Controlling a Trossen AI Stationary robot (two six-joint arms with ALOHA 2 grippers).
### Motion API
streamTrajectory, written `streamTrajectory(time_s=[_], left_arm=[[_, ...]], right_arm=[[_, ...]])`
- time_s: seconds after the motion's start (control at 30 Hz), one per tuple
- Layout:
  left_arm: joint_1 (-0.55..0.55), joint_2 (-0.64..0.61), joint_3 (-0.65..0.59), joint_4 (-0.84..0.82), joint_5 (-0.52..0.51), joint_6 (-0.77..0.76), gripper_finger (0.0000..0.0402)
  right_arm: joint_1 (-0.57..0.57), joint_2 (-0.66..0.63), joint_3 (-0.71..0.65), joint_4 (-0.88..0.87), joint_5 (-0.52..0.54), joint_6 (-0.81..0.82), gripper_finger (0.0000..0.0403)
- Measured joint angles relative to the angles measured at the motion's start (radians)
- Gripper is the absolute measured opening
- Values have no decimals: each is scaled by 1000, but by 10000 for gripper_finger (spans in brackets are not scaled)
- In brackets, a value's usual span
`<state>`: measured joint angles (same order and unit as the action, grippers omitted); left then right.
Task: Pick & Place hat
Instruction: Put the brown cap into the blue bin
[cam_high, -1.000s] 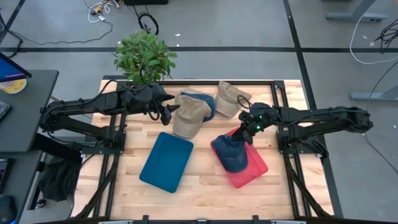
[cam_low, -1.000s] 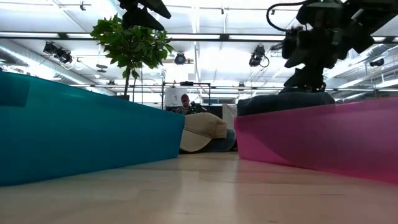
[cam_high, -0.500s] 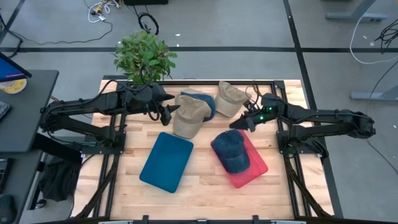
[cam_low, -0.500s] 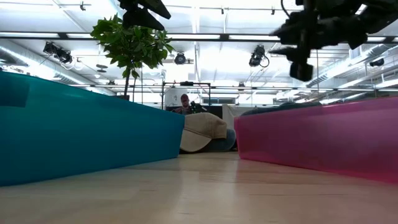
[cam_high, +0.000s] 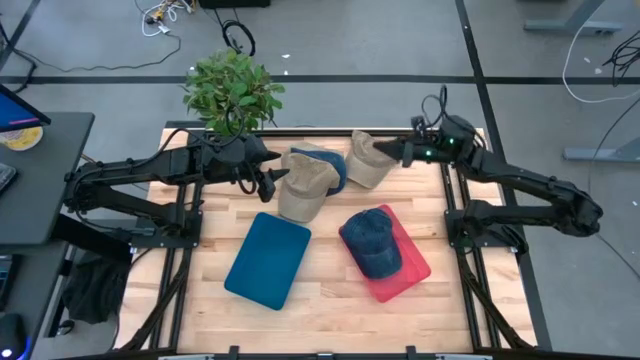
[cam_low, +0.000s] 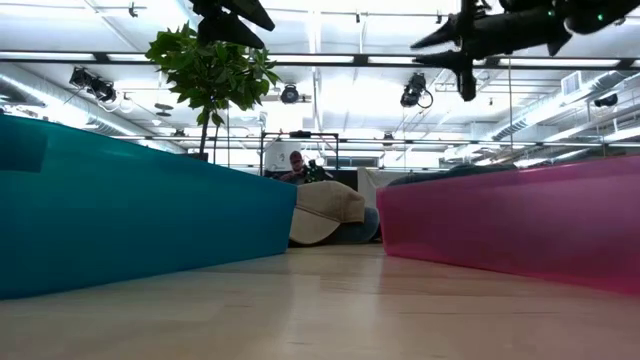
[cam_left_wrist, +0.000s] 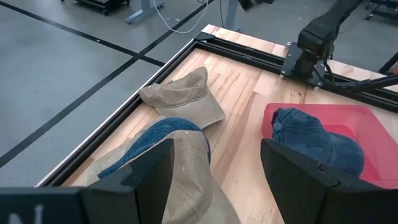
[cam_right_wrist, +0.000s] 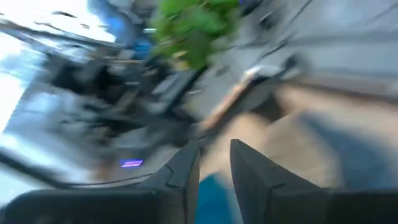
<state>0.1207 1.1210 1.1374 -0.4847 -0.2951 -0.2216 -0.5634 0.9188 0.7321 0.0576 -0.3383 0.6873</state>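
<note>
A dark blue hat (cam_high: 372, 242) (cam_left_wrist: 317, 140) lies in the red tray (cam_high: 412, 268), touched by no gripper. A tan hat (cam_high: 303, 188) rests partly on a blue hat (cam_high: 335, 168) near the far edge, with a second tan hat (cam_high: 368, 160) to their right. My left gripper (cam_high: 272, 182) (cam_left_wrist: 214, 168) hovers open just left of the first tan hat. My right gripper (cam_high: 383, 151) (cam_low: 450, 55) is raised high, open, above the right side of the second tan hat.
A blue tray (cam_high: 267, 260) (cam_low: 130, 210) sits on the wood left of the red tray (cam_low: 500, 220). A potted plant (cam_high: 232, 90) stands at the far left corner. Black frame rails run along the table's edges. Bare wood shows along the near edge.
My right gripper has let go of the dark blue hat, risen and swung toward the far edge until it stands over the second tan hat. The dark blue hat has stayed lying in the red tray.
</note>
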Motion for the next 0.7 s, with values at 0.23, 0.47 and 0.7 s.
streamTrajectory(time_s=[0.23, 0.47, 0.7], left_arm=[[0, 0, 0, -12, 0, -3, 243], [0, 0, 0, -15, 0, -22, 243], [0, 0, 0, -15, 0, -24, 243]], right_arm=[[-8, 0, 12, -62, 181, -329, 68], [-36, 18, -24, -153, 269, -209, 70], [-153, 59, 51, -381, 167, -187, 128]])
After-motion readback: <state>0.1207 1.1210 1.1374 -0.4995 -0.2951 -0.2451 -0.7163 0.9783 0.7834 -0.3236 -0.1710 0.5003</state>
